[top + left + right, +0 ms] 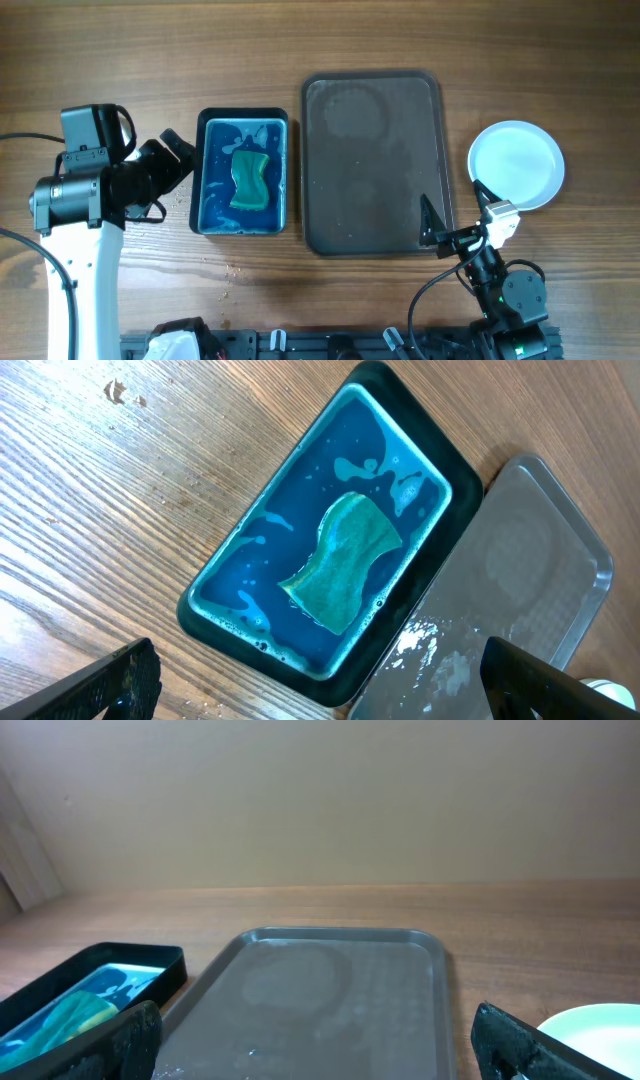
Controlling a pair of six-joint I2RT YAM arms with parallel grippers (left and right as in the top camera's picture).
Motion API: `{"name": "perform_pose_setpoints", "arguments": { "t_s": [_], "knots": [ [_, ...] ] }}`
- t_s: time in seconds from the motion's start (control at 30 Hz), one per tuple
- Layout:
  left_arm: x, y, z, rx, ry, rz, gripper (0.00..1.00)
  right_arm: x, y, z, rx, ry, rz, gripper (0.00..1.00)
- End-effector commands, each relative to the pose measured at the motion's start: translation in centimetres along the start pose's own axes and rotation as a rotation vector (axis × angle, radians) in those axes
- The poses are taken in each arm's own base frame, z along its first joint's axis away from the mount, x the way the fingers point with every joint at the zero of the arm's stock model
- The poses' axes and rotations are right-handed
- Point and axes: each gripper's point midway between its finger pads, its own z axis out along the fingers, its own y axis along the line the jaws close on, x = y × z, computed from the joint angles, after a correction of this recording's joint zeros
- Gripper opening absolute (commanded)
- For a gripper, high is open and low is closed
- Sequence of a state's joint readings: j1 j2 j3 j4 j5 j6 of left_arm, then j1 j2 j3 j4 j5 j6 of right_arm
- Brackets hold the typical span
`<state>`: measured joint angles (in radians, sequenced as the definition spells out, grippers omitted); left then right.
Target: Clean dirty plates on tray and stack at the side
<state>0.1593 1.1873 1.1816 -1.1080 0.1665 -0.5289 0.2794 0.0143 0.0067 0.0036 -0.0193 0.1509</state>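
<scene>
The dark brown tray [380,190] lies mid-table with nothing on it but wet marks and a round ring mark; it also shows in the left wrist view [540,560] and the right wrist view [340,990]. White plates [516,165] sit on the table right of the tray; I cannot tell how many are stacked. An edge of them shows in the right wrist view [600,1030]. My left gripper [170,175] is open and empty beside the black tray's left side [335,700]. My right gripper [465,215] is open and empty at the tray's near right corner [320,1055].
A smaller black tray [243,114] of blue liquid stands left of the brown tray and holds a green sponge [250,180], also seen in the left wrist view [345,560]. Small crumbs lie on the wooden table [560,60] near the black tray.
</scene>
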Motion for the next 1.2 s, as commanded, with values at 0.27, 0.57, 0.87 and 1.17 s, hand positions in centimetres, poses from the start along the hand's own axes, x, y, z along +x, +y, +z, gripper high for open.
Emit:
{"name": "perform_pose_setpoints", "arguments": {
  "t_s": [0.27, 0.57, 0.87, 1.17],
  "knots": [
    [2.9, -1.0, -2.6, 0.086, -0.161, 0.149, 1.0, -0.1, 0.1, -0.1, -0.01, -0.007, -0.018, 1.0],
    [4.7, -4.7, -5.5, 0.547, -0.573, 0.432, 1.0, -0.1, 0.1, -0.1, -0.01, -0.007, -0.018, 1.0],
    [6.4, -2.7, -3.3, 0.708, -0.812, 0.455, 1.0, -0.1, 0.1, -0.1, -0.01, -0.007, -0.018, 1.0],
    [8.0, -1.8, 2.1, 0.712, -0.775, 0.47, 1.0, -0.1, 0.1, -0.1, -0.01, -0.007, -0.018, 1.0]
  ]
}}
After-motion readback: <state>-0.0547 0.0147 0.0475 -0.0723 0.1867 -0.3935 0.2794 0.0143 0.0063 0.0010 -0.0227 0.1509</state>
